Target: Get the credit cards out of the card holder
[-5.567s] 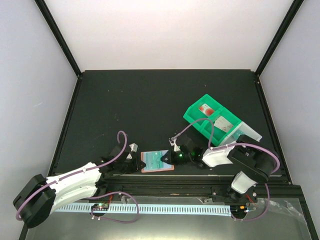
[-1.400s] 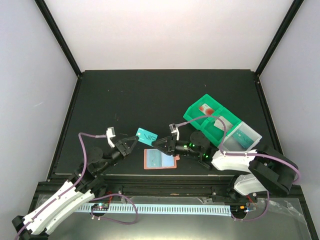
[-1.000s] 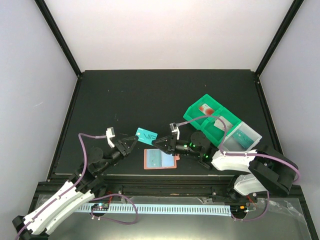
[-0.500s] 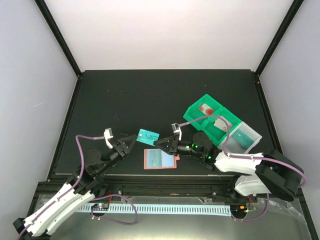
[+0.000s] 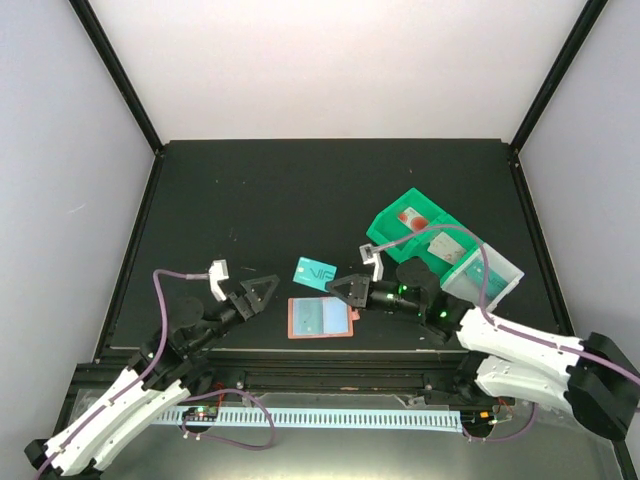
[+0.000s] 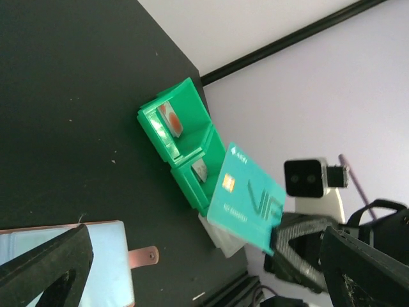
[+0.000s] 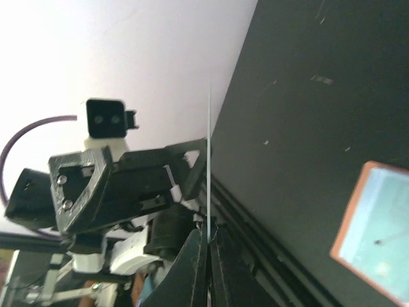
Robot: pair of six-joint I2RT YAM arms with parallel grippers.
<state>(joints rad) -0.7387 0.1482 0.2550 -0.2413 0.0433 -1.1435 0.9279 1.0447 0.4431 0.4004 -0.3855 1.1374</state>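
Observation:
The teal credit card [image 5: 315, 273] with white marks hangs in the air above the mat, with my right gripper [image 5: 337, 287] shut on its right corner. In the right wrist view that card [image 7: 209, 160] shows edge-on as a thin line clamped between the fingers [image 7: 220, 256]. My left gripper [image 5: 268, 293] stands open a little left of the card, with nothing in it. The left wrist view shows the card [image 6: 246, 203] ahead of my spread left fingers [image 6: 45, 268]. The salmon card holder [image 5: 318, 317] lies open and flat below the card, pale blue inside. I cannot tell whether it holds another card.
A green plastic bin [image 5: 412, 232] stands at the right with a clear bin [image 5: 485, 270] beside it, both holding small items. The mat's near edge and a black rail [image 5: 330, 360] run just below the card holder.
My left gripper has opened and let go of the teal card. My right gripper, still shut on it, has carried it a little to the right.

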